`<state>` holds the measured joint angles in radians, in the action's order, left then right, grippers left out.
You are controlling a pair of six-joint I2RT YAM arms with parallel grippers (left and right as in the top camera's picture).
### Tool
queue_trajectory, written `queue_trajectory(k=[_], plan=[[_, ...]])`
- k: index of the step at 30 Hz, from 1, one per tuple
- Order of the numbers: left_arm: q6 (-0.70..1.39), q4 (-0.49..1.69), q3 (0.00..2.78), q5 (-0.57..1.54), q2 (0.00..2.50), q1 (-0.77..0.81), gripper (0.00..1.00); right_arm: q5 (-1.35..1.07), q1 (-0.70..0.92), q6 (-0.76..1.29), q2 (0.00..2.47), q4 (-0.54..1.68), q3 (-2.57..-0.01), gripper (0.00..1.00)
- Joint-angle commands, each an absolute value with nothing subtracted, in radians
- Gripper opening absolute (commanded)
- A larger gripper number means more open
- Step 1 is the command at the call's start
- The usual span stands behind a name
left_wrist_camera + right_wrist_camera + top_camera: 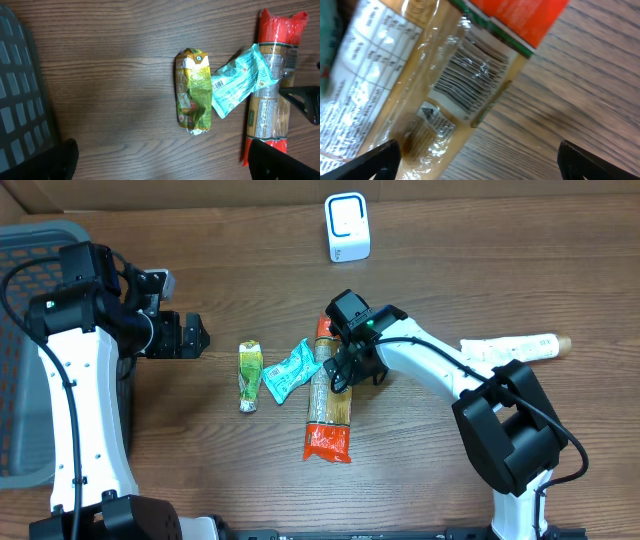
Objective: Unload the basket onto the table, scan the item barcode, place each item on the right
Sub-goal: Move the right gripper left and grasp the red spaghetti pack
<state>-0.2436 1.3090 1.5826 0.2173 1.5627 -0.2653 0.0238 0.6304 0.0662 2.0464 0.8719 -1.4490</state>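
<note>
We see the right jaws spread wide over the pasta packet [328,405], barcode [470,80] facing up. We see the left jaws spread too, above the counter [200,440].

A grey basket [30,232] sits at nine o'clock on the table [200,460]. Near the centre, a yellow-green packet [249,375] lies just beside a teal packet [288,370]. A white tube [520,347] lies at three o'clock.

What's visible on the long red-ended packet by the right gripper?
The long packet is a narrow film pack, red at both ends, with a clear tan middle carrying printed labels. It lies flat on the wooden table with its barcode facing up. The teal pouch overlaps one long edge. The open right gripper hovers just above it, not gripping.
</note>
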Motion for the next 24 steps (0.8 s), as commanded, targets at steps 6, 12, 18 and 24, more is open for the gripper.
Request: queue_trajectory(k=[6,12,18,24], plan=[[-0.266,1.308,1.586,0.233,1.556,-0.263,1.00,0.285,0.489,0.081,2.077,0.914,-1.412,1.00],[-0.266,1.308,1.586,0.233,1.556,-0.263,1.00,0.203,0.401,0.080,2.074,0.976,-1.488,1.00],[-0.266,1.308,1.586,0.233,1.556,-0.263,1.00,-0.160,0.390,-0.018,2.071,1.023,-1.537,1.00],[-0.266,1.308,1.586,0.233,1.556,-0.263,1.00,-0.215,0.390,-0.035,2.073,1.044,-1.472,1.00]])
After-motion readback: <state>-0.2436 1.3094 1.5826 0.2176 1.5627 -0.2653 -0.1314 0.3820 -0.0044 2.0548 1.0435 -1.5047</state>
